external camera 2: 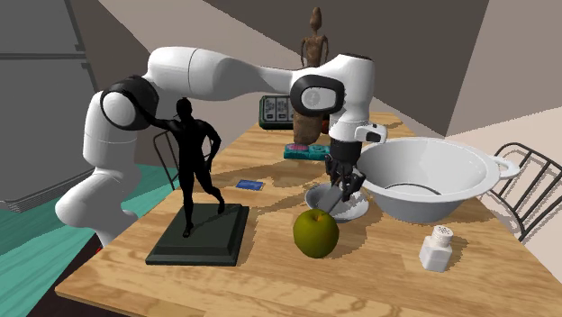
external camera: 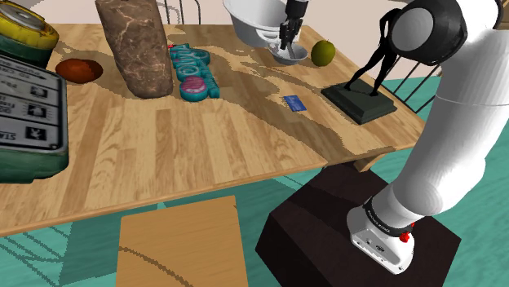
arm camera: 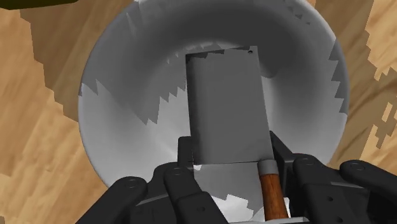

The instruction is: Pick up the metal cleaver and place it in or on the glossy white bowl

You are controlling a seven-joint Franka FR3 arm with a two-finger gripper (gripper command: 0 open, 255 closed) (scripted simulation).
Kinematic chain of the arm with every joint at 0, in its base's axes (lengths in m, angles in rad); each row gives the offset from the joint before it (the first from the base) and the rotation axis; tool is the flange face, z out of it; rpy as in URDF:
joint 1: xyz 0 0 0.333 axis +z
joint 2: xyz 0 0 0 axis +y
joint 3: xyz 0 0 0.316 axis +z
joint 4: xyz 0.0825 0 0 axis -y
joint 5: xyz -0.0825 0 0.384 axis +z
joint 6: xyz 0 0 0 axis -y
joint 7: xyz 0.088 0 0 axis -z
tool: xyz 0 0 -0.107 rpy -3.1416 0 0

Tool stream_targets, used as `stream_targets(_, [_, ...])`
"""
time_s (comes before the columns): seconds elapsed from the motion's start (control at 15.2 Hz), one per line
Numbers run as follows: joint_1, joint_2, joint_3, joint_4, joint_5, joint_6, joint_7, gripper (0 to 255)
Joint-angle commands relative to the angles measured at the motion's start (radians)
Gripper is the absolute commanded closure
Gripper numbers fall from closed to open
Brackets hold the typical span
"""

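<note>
- My gripper [arm camera: 232, 153] is clenched on the cleaver [arm camera: 226, 108]: in the wrist view the two black fingers [arm camera: 184, 153] press the grey blade from either side, its brown handle running back beside one of them.
- The blade hangs straight over the hollow of the small white bowl [arm camera: 114, 76], its tip pointing down into it. I cannot tell whether it touches the bottom.
- In the shoulder view that bowl sits in the upper right of the frame, on the wooden table [external camera: 204, 139], with a green apple [external camera: 323, 52] just right of it.
- A larger white bowl [external camera: 253, 20] stands just left of it there.
- Second exterior view: black figurine [external camera 2: 192, 162] centre left, white shaker [external camera 2: 437, 248] lower right.
</note>
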Motion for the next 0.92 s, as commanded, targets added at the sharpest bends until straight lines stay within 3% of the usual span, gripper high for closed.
stream_targets(0.0, [-0.001,0.005,-0.002,-0.018,-0.002,0.036,0.001,255])
stream_targets(0.07, [0.002,-0.003,-0.001,-0.025,-0.003,0.037,0.004,0])
stream_targets(0.4, [-0.001,0.005,-0.002,-0.018,-0.002,0.036,0.001,0])
stream_targets(0.66, [-0.009,0.022,-0.004,0.136,-0.001,-0.101,0.004,0])
stream_targets(0.86, [-0.009,0.022,-0.004,0.136,-0.001,-0.101,0.004,0])
